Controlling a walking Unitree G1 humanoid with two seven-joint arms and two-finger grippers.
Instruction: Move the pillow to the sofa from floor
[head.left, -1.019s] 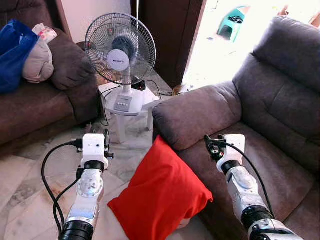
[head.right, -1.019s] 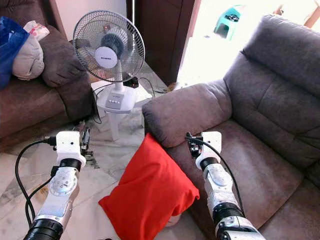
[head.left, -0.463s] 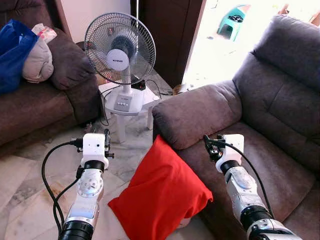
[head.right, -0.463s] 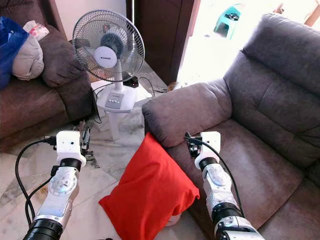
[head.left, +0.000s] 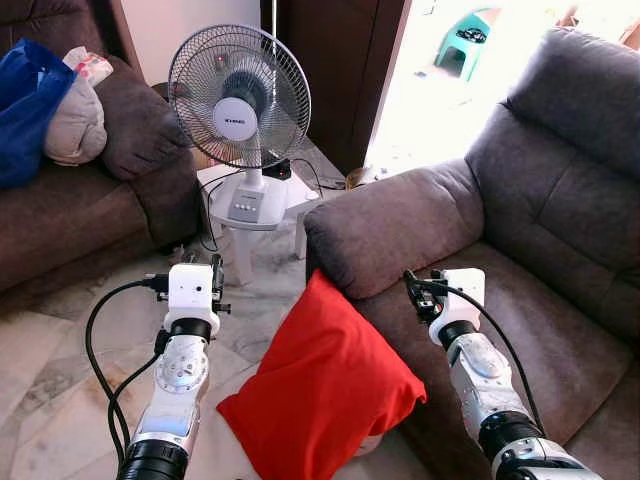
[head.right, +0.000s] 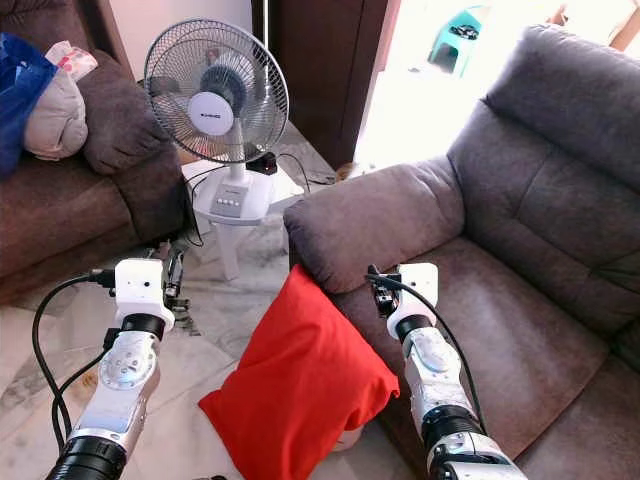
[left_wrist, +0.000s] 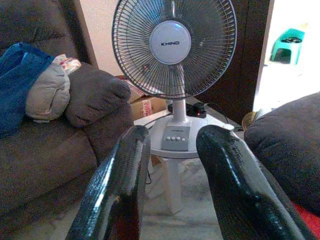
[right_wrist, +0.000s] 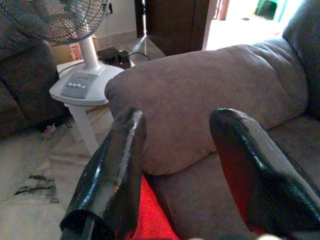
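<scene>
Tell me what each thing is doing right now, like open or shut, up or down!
Red pillow: on the floor, leaning against the sofa front, not held.
Left gripper: open, holding nothing.
Right gripper: open, holding nothing, above the pillow.
Fan: upright on a small white table.

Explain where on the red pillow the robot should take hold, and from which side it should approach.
Best guess: grip the red pillow at its raised top corner, coming from above. It stands tilted against the sofa front, so that corner is free and thin enough for open fingers. The right gripper hovers nearest; the left gripper could pinch the floor-side edge.
</scene>
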